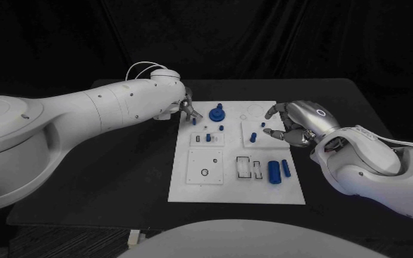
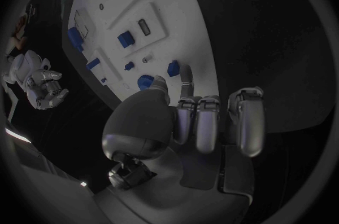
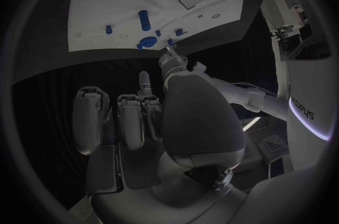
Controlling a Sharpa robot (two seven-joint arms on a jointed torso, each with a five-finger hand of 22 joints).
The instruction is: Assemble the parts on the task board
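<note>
Task board (image 1: 234,177) at centre frame: we judge the left hand (image 1: 187,110), fingers apart and holding nothing, must next pinch the small blue peg (image 1: 194,121) just below it.

We're looking at a robotics lab test cell: black cloth curtains (image 1: 258,25) drape the whole backdrop, a matte black square table (image 1: 129,168) sits in front, and on it a flat white plastic task board (image 1: 194,189) with cut-out slots and small blue plastic parts (image 1: 274,171) laid out for trials
</note>
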